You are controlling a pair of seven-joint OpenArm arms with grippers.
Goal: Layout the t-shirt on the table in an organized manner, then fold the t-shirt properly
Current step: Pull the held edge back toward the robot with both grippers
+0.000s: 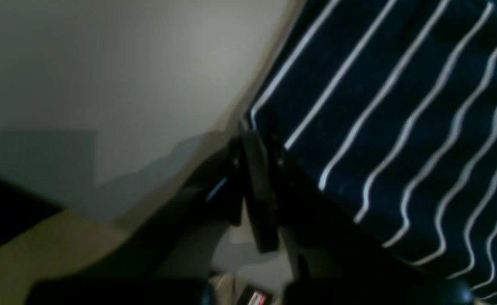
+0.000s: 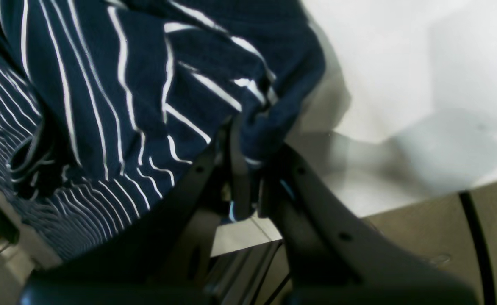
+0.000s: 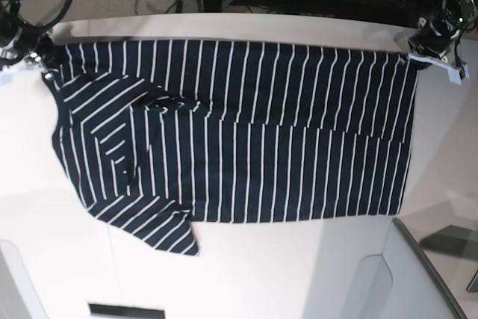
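A: Left gripper [image 1: 254, 140] clamped on t-shirt [image 3: 231, 136] hem corner, at far edge of table [image 3: 261, 274]. Right gripper [image 2: 248, 140]?

B: Closed too, pinching bunched fabric at the shoulder end. Shirt spread lengthwise along far edge, one sleeve trailing toward near side.

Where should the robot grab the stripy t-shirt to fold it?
Probably the near hem of the t-shirt, coming from the table's front edge. The shirt is spread out but not flat, its far corners are already pinched, and the near edge lies free, ready to lift over.
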